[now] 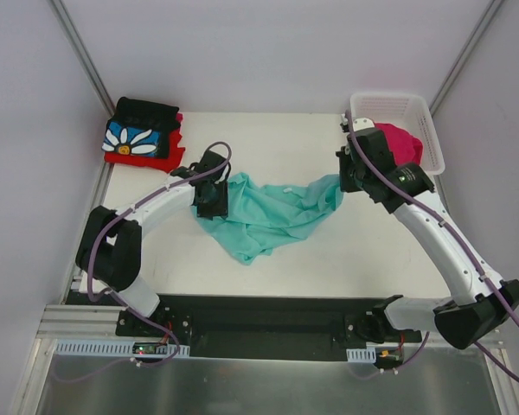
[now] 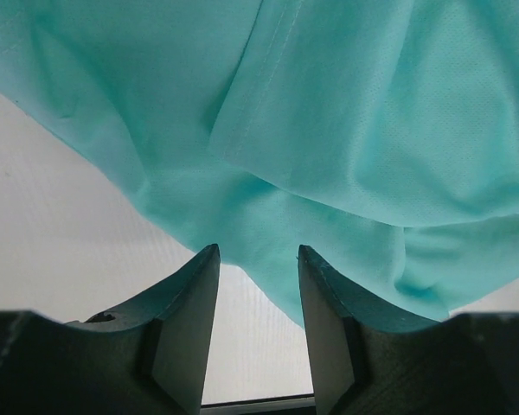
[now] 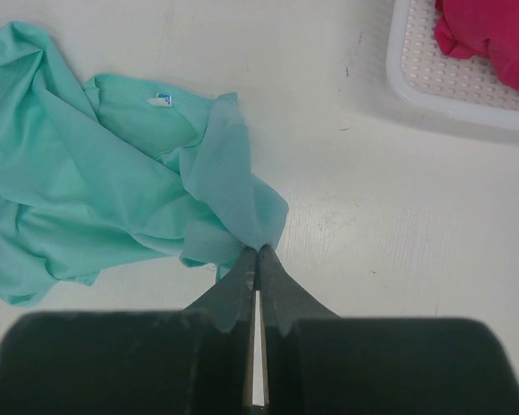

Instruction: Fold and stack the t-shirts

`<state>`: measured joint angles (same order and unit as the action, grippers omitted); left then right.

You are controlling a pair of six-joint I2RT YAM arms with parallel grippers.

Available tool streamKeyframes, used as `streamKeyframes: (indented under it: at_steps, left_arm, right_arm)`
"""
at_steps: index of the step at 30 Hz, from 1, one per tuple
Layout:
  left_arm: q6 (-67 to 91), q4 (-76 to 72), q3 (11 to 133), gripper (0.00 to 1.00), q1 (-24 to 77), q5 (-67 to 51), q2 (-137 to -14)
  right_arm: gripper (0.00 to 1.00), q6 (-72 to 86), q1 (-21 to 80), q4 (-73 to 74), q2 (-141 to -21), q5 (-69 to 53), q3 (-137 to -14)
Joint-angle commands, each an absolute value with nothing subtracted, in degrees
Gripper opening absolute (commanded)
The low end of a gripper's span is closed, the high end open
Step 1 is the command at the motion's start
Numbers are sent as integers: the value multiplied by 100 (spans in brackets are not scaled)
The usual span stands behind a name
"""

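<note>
From above: a crumpled mint-teal t-shirt (image 1: 268,216) lies mid-bench (image 1: 363,251), stretched between the left tool (image 1: 212,203) and the right tool (image 1: 344,181). At the far left corner, a black daisy t-shirt (image 1: 138,138) sits folded on a red t-shirt (image 1: 143,160). A magenta-pink t-shirt (image 1: 400,143) lies in a white basket (image 1: 424,117) at the far right.

Left wrist: the tool's jaws stand partly apart and empty, with mint cloth just beyond them.

Right wrist: the tool is pinched tight on the mint shirt's corner.

The left arm (image 1: 156,206) bends inward and points down, its jaws partly apart. The right arm (image 1: 441,244) reaches in high, its jaws pinched shut on a corner of the mint shirt (image 3: 112,173).
</note>
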<state>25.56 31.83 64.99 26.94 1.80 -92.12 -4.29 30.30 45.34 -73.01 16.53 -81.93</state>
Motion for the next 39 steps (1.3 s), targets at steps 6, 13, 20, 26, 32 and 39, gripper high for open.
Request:
streamKeyframes:
  at_steps: [6, 13, 20, 26, 32, 39]
  left_arm:
    - [2268, 3463, 6732, 39, 2681, 1088, -9492]
    - [2794, 3622, 6891, 39, 2514, 225, -9809]
    - [4146, 1803, 6249, 38, 2443, -1617, -9194]
    - [4026, 1740, 6390, 36, 2233, -1486, -9026]
    - [3579, 2109, 6092, 35, 2224, -547, -8702]
    - [2348, 2382, 5590, 35, 2618, 1403, -8262]
  right_arm:
    - [1, -413, 3050, 4641, -7040, 1881, -8209]
    - [1, -431, 3050, 4649, -7040, 1872, -8235]
    - [1, -387, 3050, 4658, -6961, 1872, -8095]
    - [1, -466, 3050, 4728, -6829, 1969, -8060]
    - [1, -439, 3050, 4720, -6829, 1960, -8042]
    - [1, -369, 3050, 4667, -6882, 1793, -8016]
